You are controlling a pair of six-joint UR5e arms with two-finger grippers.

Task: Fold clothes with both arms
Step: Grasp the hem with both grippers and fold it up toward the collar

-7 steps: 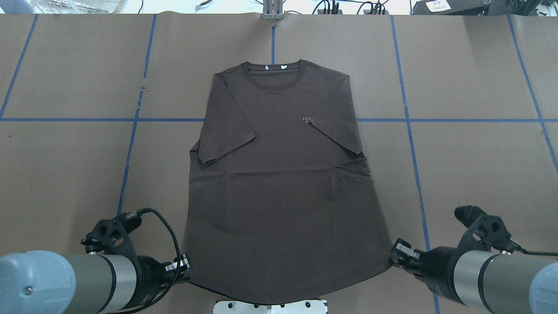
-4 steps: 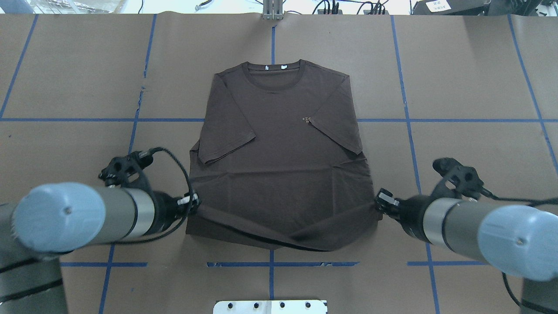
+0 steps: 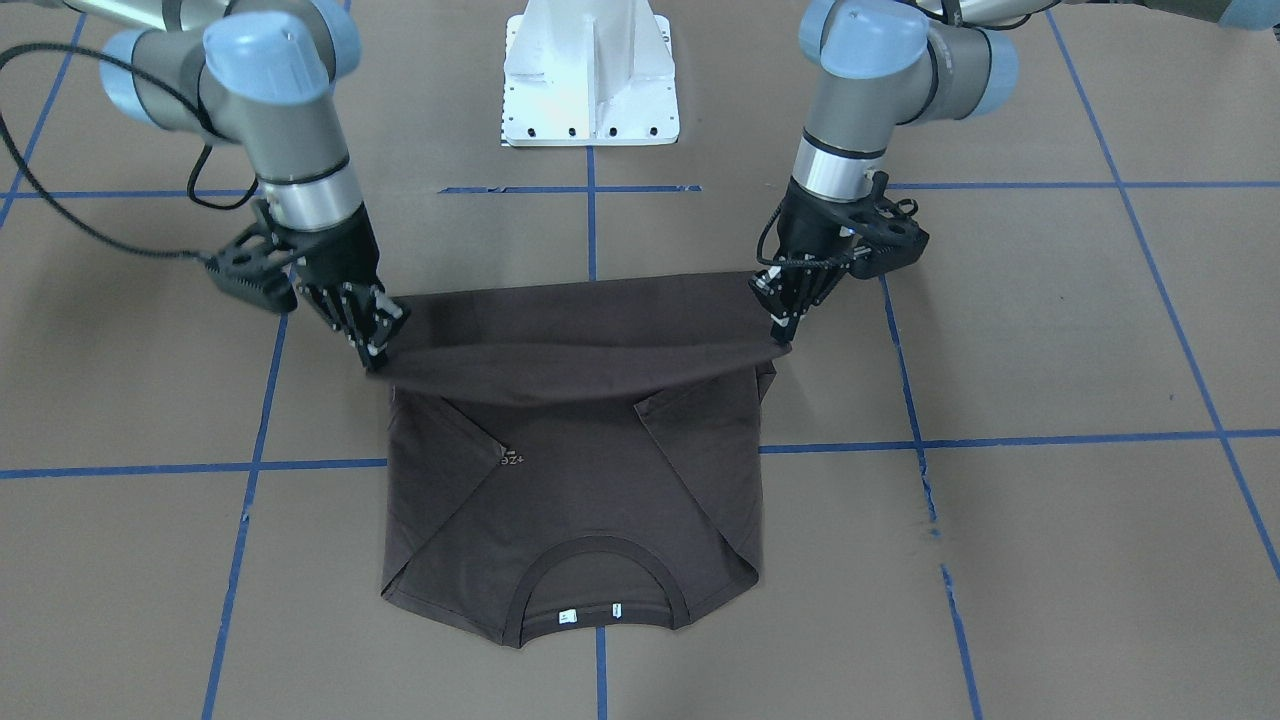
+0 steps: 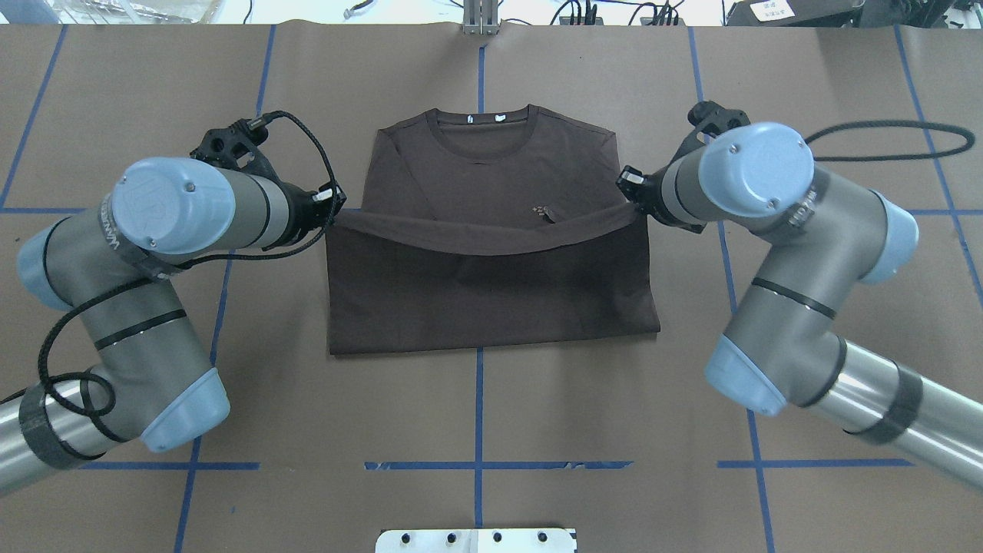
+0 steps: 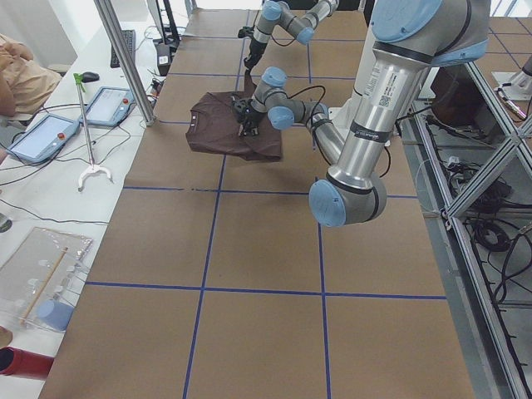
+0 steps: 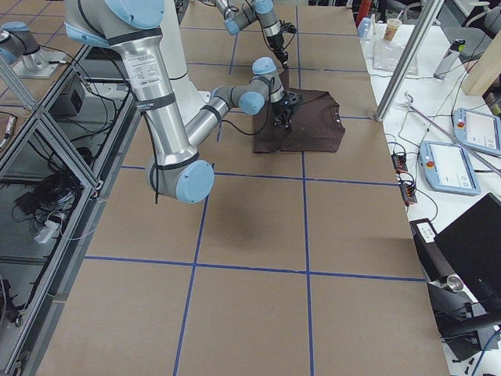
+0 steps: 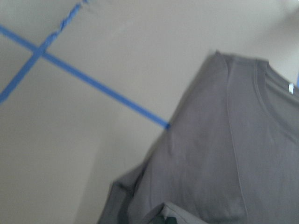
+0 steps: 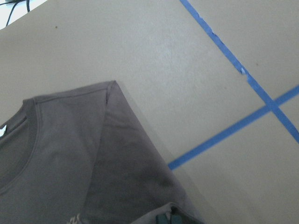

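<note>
Table [image 4: 845, 269], covered in brown paper with a blue tape grid, is bearing everything listed. Left arm [image 4: 153, 230] and right arm [image 4: 776, 230], silver-grey with light blue joint caps, are reaching in from opposite sides toward the table's middle. Dark brown T-shirt [image 4: 491, 292] is lying at the centre of the table with its sleeves folded inward over the chest and its neck end pointing away from the robot. Its lower half is doubling over the body, and the hem is hanging raised across the chest and sagging in the middle. White pedestal base [image 3: 590, 80] is standing well apart from the garment. Left gripper [image 4: 330, 203] is clamping one hem corner, fingers closed on the cloth. Right gripper [image 4: 631, 184] is clamping the opposite hem corner in the same way. Ribbed round collar [image 4: 480, 157] is lying flat and uncovered. White neck labels [image 4: 501, 117] are showing inside the collar. Small pale logo [image 4: 542, 210] is sitting just above the raised hem edge.
</note>
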